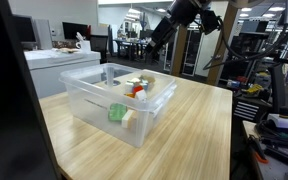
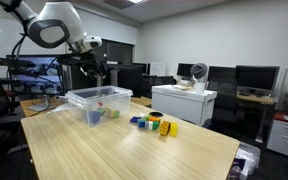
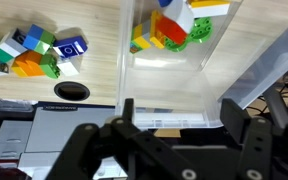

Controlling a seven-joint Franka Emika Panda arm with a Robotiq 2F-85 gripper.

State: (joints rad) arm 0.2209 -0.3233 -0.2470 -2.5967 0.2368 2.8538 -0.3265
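Observation:
A clear plastic bin stands on the wooden table, and it shows in both exterior views. Inside it lie several coloured toy pieces, seen from above in the wrist view. My gripper hangs above the bin, open, with nothing between its black fingers. In the exterior views the gripper hovers well over the bin's far end. A pile of coloured blocks lies on the table outside the bin.
A black round ring sits on the table near the loose blocks. A white cabinet stands beside the table. Desks with monitors and office clutter fill the background. Cables and gear lie past the table's edge.

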